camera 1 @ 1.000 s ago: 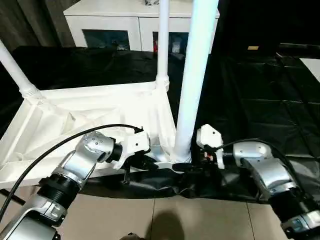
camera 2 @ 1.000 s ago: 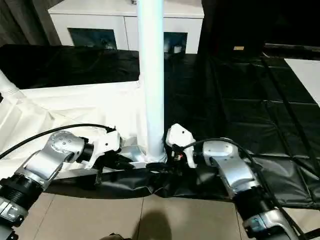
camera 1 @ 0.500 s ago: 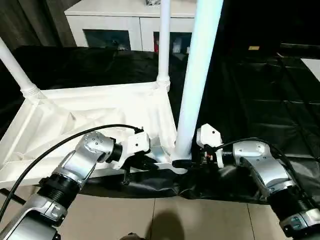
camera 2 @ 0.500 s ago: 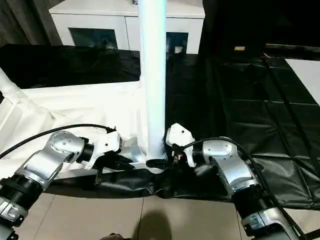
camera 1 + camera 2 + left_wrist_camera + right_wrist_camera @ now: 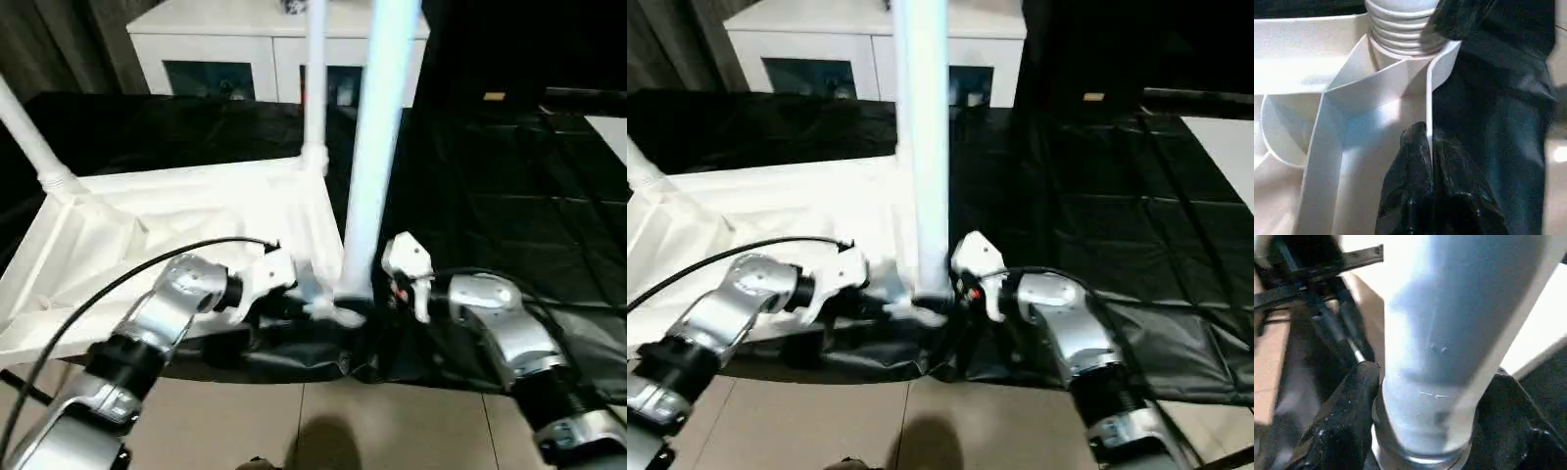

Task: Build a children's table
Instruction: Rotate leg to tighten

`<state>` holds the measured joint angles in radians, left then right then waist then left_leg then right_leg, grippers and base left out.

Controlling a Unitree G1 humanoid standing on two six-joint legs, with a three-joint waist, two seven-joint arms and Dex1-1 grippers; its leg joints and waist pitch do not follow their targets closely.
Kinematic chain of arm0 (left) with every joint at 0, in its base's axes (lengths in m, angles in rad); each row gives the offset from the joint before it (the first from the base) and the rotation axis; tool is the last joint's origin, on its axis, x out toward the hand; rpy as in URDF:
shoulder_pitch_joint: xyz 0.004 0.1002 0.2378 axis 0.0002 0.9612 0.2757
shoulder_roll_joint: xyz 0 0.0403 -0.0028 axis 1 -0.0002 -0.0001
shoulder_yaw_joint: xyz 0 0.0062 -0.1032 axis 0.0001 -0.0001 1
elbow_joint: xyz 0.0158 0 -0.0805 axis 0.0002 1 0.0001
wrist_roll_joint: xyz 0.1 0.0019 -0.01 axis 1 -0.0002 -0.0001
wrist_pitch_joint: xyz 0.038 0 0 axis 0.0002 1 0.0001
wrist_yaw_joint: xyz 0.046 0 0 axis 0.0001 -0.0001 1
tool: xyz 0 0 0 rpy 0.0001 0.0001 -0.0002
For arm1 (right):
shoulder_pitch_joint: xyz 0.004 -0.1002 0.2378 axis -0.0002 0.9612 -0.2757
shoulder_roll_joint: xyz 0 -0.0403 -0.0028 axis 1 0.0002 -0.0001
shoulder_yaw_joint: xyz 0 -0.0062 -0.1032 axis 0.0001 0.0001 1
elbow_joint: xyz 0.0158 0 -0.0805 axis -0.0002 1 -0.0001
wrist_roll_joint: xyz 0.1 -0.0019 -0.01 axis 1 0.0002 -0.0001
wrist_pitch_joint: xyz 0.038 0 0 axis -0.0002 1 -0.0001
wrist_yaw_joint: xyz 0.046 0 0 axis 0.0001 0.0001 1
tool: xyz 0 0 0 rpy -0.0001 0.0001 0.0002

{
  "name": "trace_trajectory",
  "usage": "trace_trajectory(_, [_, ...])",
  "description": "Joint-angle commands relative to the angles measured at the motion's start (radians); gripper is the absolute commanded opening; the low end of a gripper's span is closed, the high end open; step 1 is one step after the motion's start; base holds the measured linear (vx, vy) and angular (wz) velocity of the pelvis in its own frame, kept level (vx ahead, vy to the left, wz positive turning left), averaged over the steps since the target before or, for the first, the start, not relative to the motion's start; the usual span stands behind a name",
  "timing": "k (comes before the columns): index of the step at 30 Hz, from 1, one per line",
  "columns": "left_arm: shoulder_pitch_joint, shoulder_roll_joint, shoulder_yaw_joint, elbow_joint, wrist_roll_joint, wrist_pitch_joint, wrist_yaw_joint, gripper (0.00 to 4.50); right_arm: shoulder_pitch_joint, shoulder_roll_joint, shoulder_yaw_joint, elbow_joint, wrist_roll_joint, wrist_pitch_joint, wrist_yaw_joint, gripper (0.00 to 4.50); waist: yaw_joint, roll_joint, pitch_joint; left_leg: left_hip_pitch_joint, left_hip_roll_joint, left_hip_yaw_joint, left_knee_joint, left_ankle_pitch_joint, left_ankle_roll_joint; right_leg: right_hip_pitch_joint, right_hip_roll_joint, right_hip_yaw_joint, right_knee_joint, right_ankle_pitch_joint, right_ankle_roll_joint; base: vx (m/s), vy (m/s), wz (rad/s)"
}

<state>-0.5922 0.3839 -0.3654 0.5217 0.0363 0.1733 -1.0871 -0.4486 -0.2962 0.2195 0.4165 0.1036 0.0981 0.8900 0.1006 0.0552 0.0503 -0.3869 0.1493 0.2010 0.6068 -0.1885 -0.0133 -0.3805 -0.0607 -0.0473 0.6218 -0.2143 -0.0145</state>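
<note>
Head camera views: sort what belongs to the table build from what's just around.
Job: upturned table top; near leg gripped by right pincer; two fitted legs; left pincer clamping the rim.
Around: white cabinet; black cover.

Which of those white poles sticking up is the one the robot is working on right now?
Find the white table top lying upside down on the black-covered table, in front of the white cabinet. The leg in question rises from the corner nearest the robot, between its two arms. Unlike the two thinner-looking legs at the far corners, it looms largest and has the right end effector around its base.
</note>
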Motion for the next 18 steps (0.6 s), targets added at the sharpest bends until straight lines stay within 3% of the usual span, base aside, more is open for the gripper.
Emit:
trace_trajectory(1, [-0.026, -0.024, 0.023, 0.028, 0.013, 0.027, 0.099, 0.00, 0.011, 0.036, 0.018, 0.011, -0.009, 0.037, -0.052, 2.59, -0.007, -0.007, -0.056, 0.032, 0.092, -0.050, -0.084, -0.259, 0.002, 0.021, -0.105, 0.055, -0.086, -0.260, -0.221, 0.000, 0.000, 0.00])
trace_trajectory(4, [-0.077, -0.117, 0.064, 0.107, 0.019, 0.088, 0.281, 0.00, 0.005, 0.163, -0.033, 0.036, -0.045, 0.129, -0.330, 2.59, -0.021, -0.007, -0.056, 0.031, 0.090, -0.053, -0.089, -0.277, -0.022, 0.021, -0.106, 0.056, -0.087, -0.279, -0.212, 0.000, 0.000, 0.00])
trace_trajectory(5, [-0.077, -0.117, 0.064, 0.107, 0.019, 0.088, 0.281, 0.00, 0.005, 0.163, -0.033, 0.036, -0.045, 0.129, -0.330, 2.59, -0.022, -0.007, -0.056, 0.031, 0.088, -0.053, -0.088, -0.274, -0.024, 0.021, -0.107, 0.056, -0.089, -0.278, -0.212, 0.000, 0.000, 0.00])
trace_trajectory(7, [-0.109, -0.167, 0.086, 0.161, 0.035, 0.112, 0.396, 0.00, -0.020, 0.236, -0.084, 0.086, -0.069, 0.168, -0.524, 2.58, -0.026, -0.006, -0.057, 0.031, 0.086, -0.057, -0.090, -0.282, -0.032, 0.022, -0.107, 0.056, -0.091, -0.285, -0.199, 0.000, 0.000, 0.00])
trace_trajectory(11, [-0.134, -0.214, 0.108, 0.203, 0.042, 0.140, 0.482, 0.00, -0.040, 0.299, -0.144, 0.127, -0.057, 0.189, -0.675, 2.57, -0.034, -0.004, -0.061, 0.029, 0.086, -0.052, -0.088, -0.248, -0.017, 0.023, -0.106, 0.057, -0.090, -0.200, -0.205, 0.000, 0.000, 0.00])
trace_trajectory(15, [-0.161, -0.260, 0.116, 0.256, 0.058, 0.149, 0.579, 0.00, -0.093, 0.364, -0.190, 0.193, -0.068, 0.134, -0.850, 2.57, -0.036, 0.002, -0.063, 0.031, 0.085, -0.052, -0.089, -0.243, -0.018, 0.022, -0.106, 0.056, -0.089, -0.169, -0.213, 0.000, 0.000, 0.00])
trace_trajectory(17, [-0.166, -0.266, 0.116, 0.264, 0.059, 0.146, 0.582, 0.00, -0.109, 0.373, -0.196, 0.207, -0.060, 0.113, -0.843, 2.57, -0.037, 0.000, -0.064, 0.029, 0.085, -0.052, -0.088, -0.231, -0.009, 0.027, -0.106, 0.056, -0.087, -0.128, -0.214, 0.000, 0.000, 0.00])
trace_trajectory(18, [-0.167, -0.266, 0.115, 0.266, 0.058, 0.145, 0.575, 0.00, -0.118, 0.377, -0.200, 0.209, -0.045, 0.099, -0.810, 2.90, -0.037, 0.001, -0.064, 0.026, 0.086, -0.052, -0.088, -0.220, 0.000, 0.030, -0.106, 0.055, -0.085, -0.106, -0.215, 0.000, 0.000, 0.00])
